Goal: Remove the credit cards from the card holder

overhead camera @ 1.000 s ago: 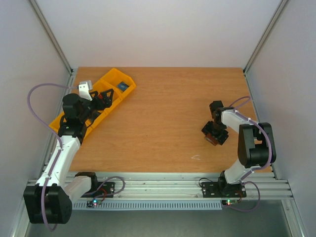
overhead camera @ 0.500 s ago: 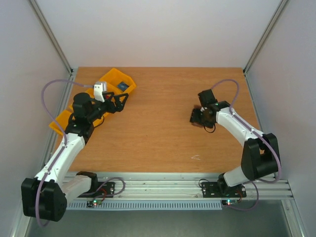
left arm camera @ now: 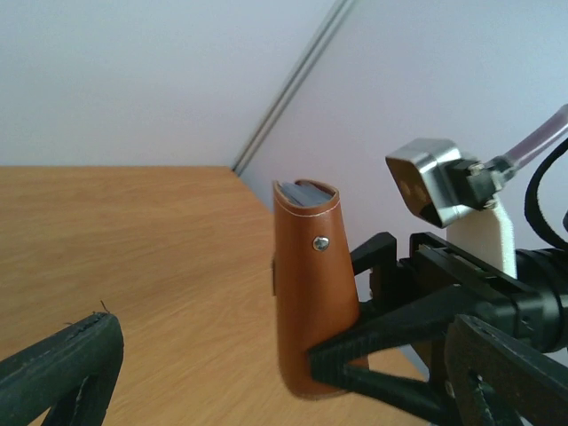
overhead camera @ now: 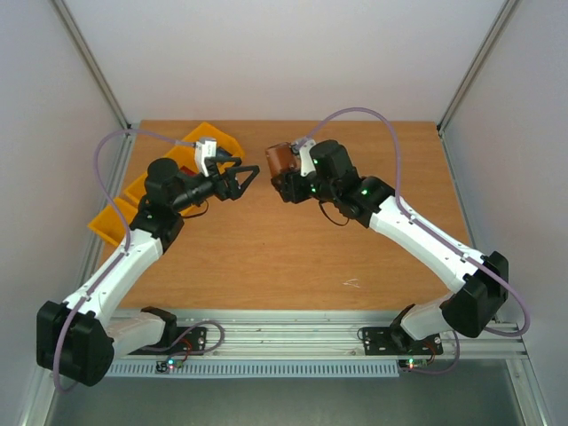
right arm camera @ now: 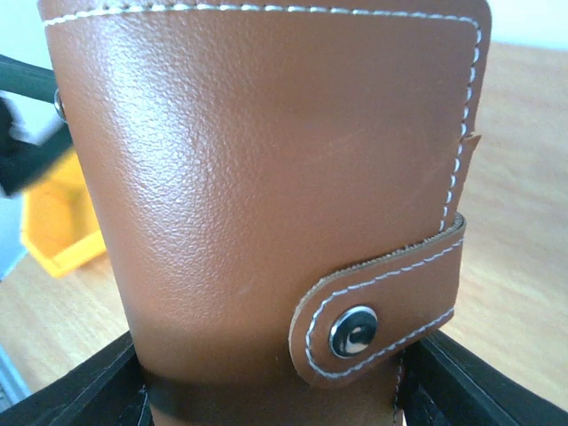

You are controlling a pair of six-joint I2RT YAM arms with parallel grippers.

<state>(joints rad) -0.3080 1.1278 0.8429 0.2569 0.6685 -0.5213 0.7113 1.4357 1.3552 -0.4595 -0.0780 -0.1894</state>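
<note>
The card holder is a brown leather wallet, held upright above the back middle of the table with my right gripper shut on its lower part. In the right wrist view the card holder fills the frame, its clasp tab snapped closed, black fingers at both lower sides. My left gripper is open, pointing right at the holder, a short gap away. The left wrist view shows the card holder side-on, with grey-blue lining at its top. The credit cards are hidden.
Yellow plastic bins sit along the table's back left, behind my left arm; one yellow bin appears blurred in the right wrist view. Metal frame posts stand at the table's back corners.
My right arm carried the card holder from the right side of the table up and left to the back middle. My left arm swung from over the bins rightward to face it.
</note>
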